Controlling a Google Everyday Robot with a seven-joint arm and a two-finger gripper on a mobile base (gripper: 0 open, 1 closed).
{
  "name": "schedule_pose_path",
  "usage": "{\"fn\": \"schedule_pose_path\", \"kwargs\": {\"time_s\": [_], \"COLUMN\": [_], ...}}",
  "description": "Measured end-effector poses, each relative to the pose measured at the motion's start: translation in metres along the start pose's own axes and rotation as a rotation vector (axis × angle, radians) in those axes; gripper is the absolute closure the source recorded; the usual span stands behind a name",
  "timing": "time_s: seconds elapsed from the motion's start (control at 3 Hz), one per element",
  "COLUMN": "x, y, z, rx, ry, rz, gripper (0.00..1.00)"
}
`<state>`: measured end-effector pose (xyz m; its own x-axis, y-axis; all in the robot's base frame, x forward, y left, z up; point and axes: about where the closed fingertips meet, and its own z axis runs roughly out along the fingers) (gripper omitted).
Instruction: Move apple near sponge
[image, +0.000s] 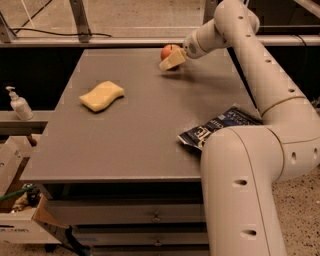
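Note:
The small red apple (168, 50) is at the far right part of the grey table (145, 130), resting on the top with a shadow beneath it. My gripper (171, 58) reaches in from the right and is still open, closing around the apple; one cream finger (172, 60) crosses in front of its lower side. The pale yellow wavy-edged sponge (102, 96) lies flat on the left part of the table, well apart from the apple and nearer to me.
A dark blue chip bag (220, 127) lies at the table's right edge, partly hidden by my arm. A soap bottle (17, 104) stands on a ledge to the left. A cardboard box (15, 220) sits on the floor at lower left.

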<state>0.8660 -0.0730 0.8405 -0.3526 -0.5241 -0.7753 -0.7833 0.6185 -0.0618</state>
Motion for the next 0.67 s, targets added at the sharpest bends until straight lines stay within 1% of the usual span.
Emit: {"fn": "schedule_pose_path", "kwargs": {"time_s": [0.33,0.67], "x": [-0.002,-0.011], "y": [0.001,0.008], "z": [-0.008,-0.021], "rx": [-0.008,-0.026], "ry": [0.010,-0.001], "rz": [-0.028,-0.060], "gripper": [0.42,0.64]}}
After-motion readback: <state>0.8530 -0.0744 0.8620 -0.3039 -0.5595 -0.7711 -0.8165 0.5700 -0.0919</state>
